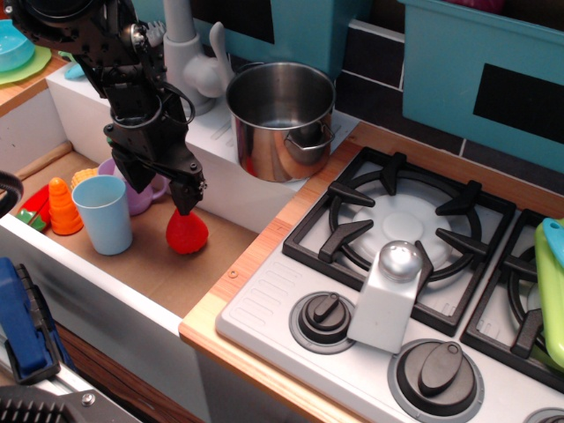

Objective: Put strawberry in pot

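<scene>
The strawberry (187, 233), a glossy red-orange rounded toy, sits on the brown sink floor to the right of the light blue cup. My black gripper (164, 189) hangs just above and left of it, open. Its right fingertip (186, 201) is at the top of the strawberry; its left finger is in front of the purple mug. The shiny steel pot (282, 119) stands on the white ledge behind the sink, up and to the right of the gripper. It looks empty inside.
A light blue cup (106, 214), a purple mug (141, 196) and an orange ridged cone (63, 207) stand in the sink to the left. A white faucet (189, 53) rises behind the gripper. A stove (397, 229) with black grates and knobs lies to the right.
</scene>
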Robot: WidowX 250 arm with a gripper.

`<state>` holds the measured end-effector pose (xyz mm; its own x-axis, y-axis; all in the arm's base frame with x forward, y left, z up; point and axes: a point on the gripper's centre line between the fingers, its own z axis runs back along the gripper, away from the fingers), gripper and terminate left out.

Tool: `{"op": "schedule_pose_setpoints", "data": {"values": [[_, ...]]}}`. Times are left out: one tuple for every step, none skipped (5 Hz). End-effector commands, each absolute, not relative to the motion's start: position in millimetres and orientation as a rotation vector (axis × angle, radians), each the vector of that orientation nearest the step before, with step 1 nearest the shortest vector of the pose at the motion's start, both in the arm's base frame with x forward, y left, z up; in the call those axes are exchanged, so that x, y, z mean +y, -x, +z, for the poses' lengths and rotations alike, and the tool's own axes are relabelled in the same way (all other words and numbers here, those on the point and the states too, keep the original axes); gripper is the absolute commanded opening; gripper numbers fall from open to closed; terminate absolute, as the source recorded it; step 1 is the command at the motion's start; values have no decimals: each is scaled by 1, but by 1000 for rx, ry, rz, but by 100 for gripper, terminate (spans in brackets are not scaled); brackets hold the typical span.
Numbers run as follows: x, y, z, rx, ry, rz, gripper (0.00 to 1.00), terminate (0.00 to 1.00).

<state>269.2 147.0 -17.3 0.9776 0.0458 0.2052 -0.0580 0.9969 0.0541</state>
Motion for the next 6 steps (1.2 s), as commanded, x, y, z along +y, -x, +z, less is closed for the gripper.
{"op": "schedule_pose_setpoints", "data": {"values": [[147, -269, -17, -205, -60, 52, 100, 0], [145, -265, -32, -223, -52, 71, 100, 0], [145, -264, -42, -252, -55, 58, 100, 0], [149, -267, -47, -264, -39, 47, 100, 0], [152, -268, -58, -282, -6, 55, 100, 0], [153, -267, -71, -302, 33, 89, 100, 0]]}}
